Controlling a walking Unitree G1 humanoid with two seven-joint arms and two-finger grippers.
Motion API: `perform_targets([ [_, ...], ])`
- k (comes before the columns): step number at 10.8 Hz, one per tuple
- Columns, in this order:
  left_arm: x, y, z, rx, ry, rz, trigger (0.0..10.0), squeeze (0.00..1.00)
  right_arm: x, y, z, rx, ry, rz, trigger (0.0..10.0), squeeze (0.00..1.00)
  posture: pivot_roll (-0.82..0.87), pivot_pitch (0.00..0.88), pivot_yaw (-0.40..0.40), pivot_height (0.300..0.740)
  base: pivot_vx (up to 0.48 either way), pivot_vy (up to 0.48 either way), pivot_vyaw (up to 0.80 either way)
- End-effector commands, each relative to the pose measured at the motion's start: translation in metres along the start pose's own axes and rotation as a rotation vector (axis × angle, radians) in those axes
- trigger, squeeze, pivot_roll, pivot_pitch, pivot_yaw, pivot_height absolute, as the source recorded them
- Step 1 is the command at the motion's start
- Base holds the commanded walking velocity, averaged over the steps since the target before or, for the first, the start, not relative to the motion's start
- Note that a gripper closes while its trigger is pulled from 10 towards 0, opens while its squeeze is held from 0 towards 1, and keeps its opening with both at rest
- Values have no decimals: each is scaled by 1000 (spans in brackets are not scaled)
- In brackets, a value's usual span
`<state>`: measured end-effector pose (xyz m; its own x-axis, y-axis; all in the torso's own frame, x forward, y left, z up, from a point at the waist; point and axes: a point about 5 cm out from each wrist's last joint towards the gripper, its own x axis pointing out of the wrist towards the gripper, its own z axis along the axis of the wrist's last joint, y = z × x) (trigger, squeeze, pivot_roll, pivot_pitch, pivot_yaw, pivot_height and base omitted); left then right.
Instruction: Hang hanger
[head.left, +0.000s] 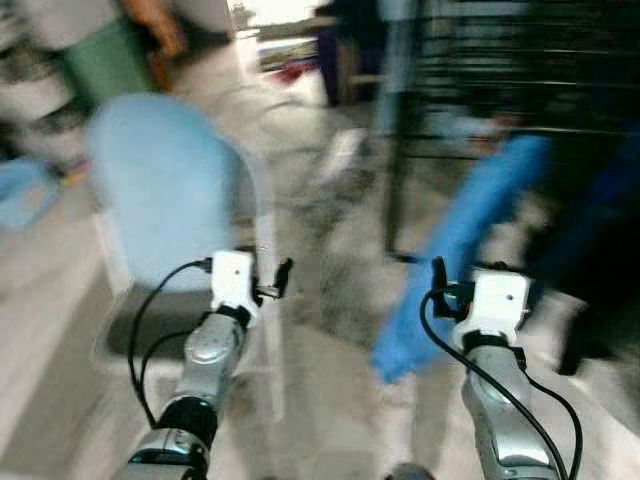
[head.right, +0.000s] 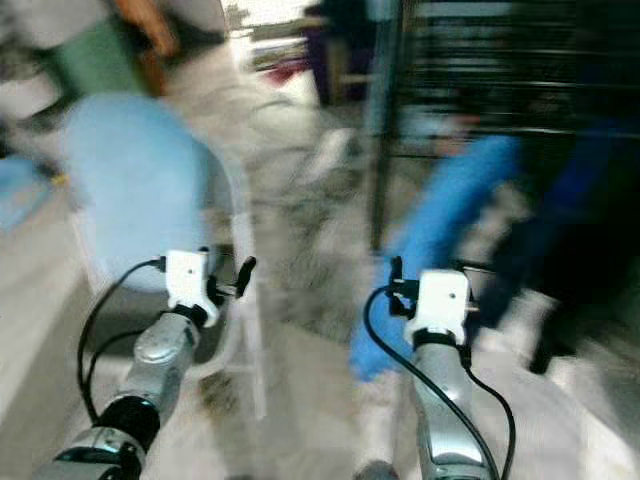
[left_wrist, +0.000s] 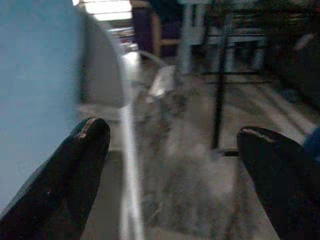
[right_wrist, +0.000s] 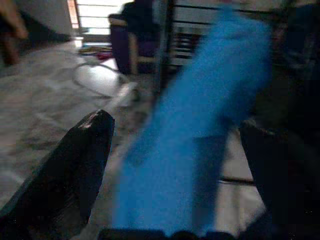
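Note:
The head views are blurred by motion. A bright blue garment (head.left: 465, 250) hangs slanted in front of a dark rack (head.left: 520, 70) on the right. My right gripper (head.left: 440, 285) is raised just before it. In the right wrist view its fingers (right_wrist: 85, 150) stand wide apart, open, and the blue garment (right_wrist: 200, 115) lies ahead between them. My left gripper (head.left: 282, 278) is raised at the left, open and empty, with its fingers (left_wrist: 80, 160) spread. It is beside a pale blue cushion propped on a white-framed chair. I cannot make out a hanger.
A dark upright pole (head.left: 397, 150) of the rack stands on the marbled floor (head.left: 330, 300) between my arms. Blurred green and orange objects are at the far left. Dark furniture (head.left: 340, 50) and a bright doorway lie at the back.

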<state>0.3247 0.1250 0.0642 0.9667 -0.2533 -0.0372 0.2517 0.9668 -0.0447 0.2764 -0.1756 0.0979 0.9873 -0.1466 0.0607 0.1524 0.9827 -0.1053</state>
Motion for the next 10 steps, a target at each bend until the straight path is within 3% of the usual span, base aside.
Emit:
perform_targets([
  [1, 2, -3, 0, -12, 5, -3, 10000, 0, 1, -6, -1, -14, 0, -13, 10000, 0, -211, 81, 90, 740, 0, 0, 0],
  [4, -9, 14, -5, -31, -9, 135, 10000, 0, 2, -1, -3, -49, 23, 99, 10000, 0, -141, 89, -19, 740, 0, 0, 0],
  [6, -23, 18, -16, -42, -6, 181, 10000, 0, 10, 5, 1, -85, 16, 171, 10000, 0, -100, 91, -79, 740, 0, 0, 0],
  [7, -23, 15, -13, -24, -27, 171, 10000, 0, 13, 5, 4, -96, 7, 187, 10000, 0, -81, 101, -96, 740, 0, 0, 0],
  [8, -18, 20, -3, -9, -59, 161, 10000, 0, 17, 10, 5, -97, 6, 201, 10000, 0, -75, 111, -82, 740, 0, 0, 0],
  [10, -18, 16, -2, -16, -63, 123, 10000, 0, 17, 10, 0, -100, 11, 178, 10000, 0, -93, 99, -43, 740, 0, 0, 0],
])
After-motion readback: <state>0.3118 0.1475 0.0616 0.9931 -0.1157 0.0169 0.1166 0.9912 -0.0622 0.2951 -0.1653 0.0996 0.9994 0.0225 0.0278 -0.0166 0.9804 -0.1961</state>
